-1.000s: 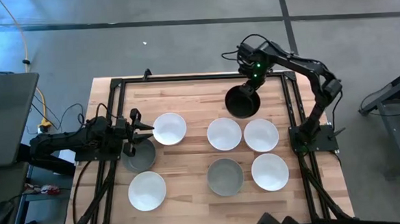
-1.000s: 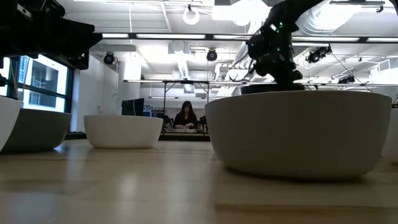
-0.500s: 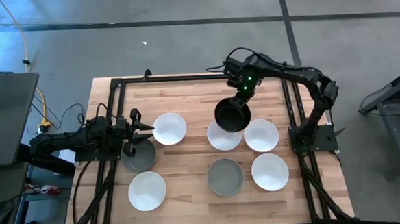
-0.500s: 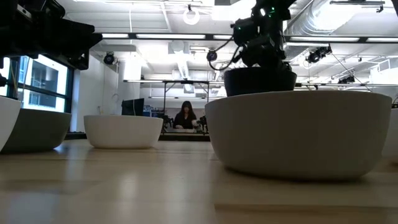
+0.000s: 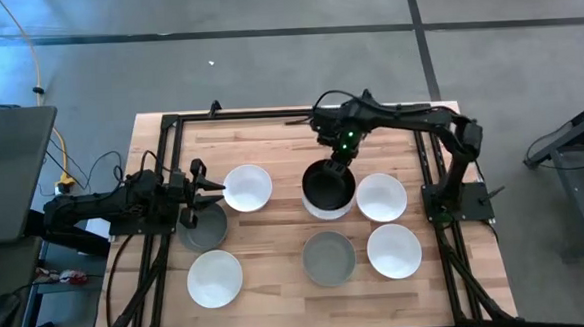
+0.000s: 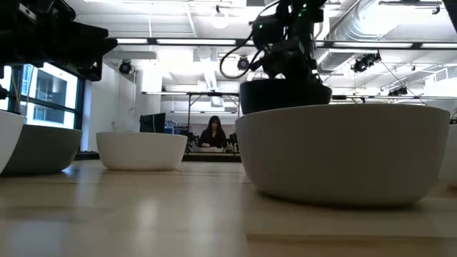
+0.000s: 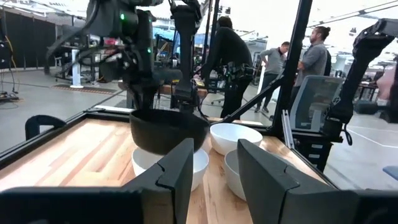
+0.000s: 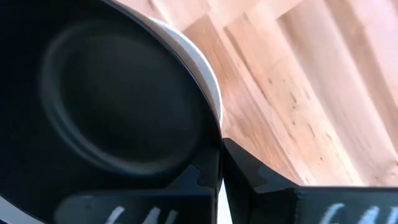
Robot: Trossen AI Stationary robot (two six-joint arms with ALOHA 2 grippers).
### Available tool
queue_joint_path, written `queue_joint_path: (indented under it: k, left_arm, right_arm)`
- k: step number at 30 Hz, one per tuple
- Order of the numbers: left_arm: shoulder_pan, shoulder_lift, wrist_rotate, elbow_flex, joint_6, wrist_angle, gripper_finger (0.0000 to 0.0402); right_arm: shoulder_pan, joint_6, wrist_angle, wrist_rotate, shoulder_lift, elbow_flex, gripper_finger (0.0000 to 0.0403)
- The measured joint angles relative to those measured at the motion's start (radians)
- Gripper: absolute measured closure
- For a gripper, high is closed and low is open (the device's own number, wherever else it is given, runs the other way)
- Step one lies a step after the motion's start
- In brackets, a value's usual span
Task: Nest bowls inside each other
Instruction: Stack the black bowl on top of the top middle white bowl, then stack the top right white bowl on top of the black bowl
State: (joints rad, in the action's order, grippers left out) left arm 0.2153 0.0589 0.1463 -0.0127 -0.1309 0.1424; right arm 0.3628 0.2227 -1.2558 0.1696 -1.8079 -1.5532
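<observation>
My right gripper (image 5: 340, 161) is shut on a black bowl (image 5: 328, 185), which hangs over a white bowl (image 5: 328, 210) at mid-table. In the left wrist view the black bowl (image 7: 168, 127) has its base about level with the white bowl's rim (image 7: 142, 163). Other white bowls (image 5: 247, 187) (image 5: 381, 197) (image 5: 394, 250) (image 5: 215, 278) and a grey bowl (image 5: 329, 258) rest on their bases on the table. My left gripper (image 5: 198, 183) waits open at the table's left edge, above a second grey bowl (image 5: 205, 228). My right gripper pinches the black bowl's rim (image 8: 208, 134) on its far side, one finger inside the bowl and one outside. The fingers (image 8: 245, 171) come from above, pointing down. The bowl hangs upright and about level below them, lifted clear of the table.
A black frame (image 5: 165, 125) runs around the wooden table top. In the low view a big white bowl (image 6: 343, 153) stands close in front and hides the black bowl's base. People stand in the room beyond the table (image 7: 233, 59). Bare wood lies along the far edge (image 5: 260, 135).
My right gripper has carried the black bowl from near the table's far edge toward the near edge and the left, sinking slightly and rolling a little. The bowl has stayed upright and now hangs over the white bowl.
</observation>
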Motion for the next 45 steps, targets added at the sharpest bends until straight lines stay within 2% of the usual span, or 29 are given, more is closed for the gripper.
queue_joint_path:
  k: [13, 29, 40, 45]
  left_arm:
    - [0.000, 0.000, 0.000, 0.000, 0.003, -0.029, 0.0289]
    - [0.000, 0.000, 0.000, 0.000, 0.003, -0.079, 0.0289]
    - [0.000, 0.000, 0.000, 0.000, 0.003, -0.079, 0.0289]
    - [0.000, 0.000, 0.000, 0.000, 0.003, -0.079, 0.0289]
  right_arm:
    - [-0.012, -0.044, 0.011, -0.004, -0.129, 0.000, 0.0403]
    - [-0.017, -0.037, 0.070, -0.007, -0.155, 0.000, 0.0400]
    - [-0.017, -0.039, 0.063, 0.007, -0.155, 0.000, 0.0322]
    - [-0.014, -0.060, 0.051, 0.008, -0.155, 0.000, 0.0301]
